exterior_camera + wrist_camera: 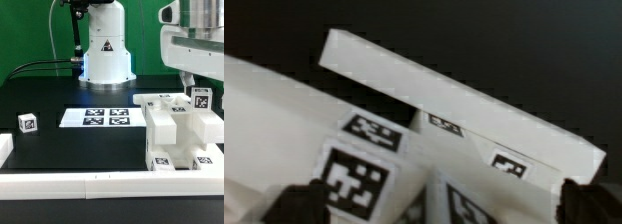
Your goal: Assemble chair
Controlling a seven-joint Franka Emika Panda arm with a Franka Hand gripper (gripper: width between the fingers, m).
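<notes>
The partly built chair [175, 132], a cluster of white blocks and slabs with black-and-white tags, stands at the exterior view's right. A small tagged piece [201, 98] sticks up at its back. My gripper [194, 84] hangs right over that piece. In the wrist view my gripper [446, 205] is open: the dark fingertips [299, 200] stand far apart at the frame's edges, straddling tagged white blocks [352, 172]. A long white slab [455, 95] lies beyond them. One loose tagged cube [27, 122] sits far off at the exterior view's left.
The marker board [100, 118] lies flat mid-table. A long white border rail [90, 183] runs along the front edge. The arm's white base [105, 50] stands at the back, with cables trailing beside it.
</notes>
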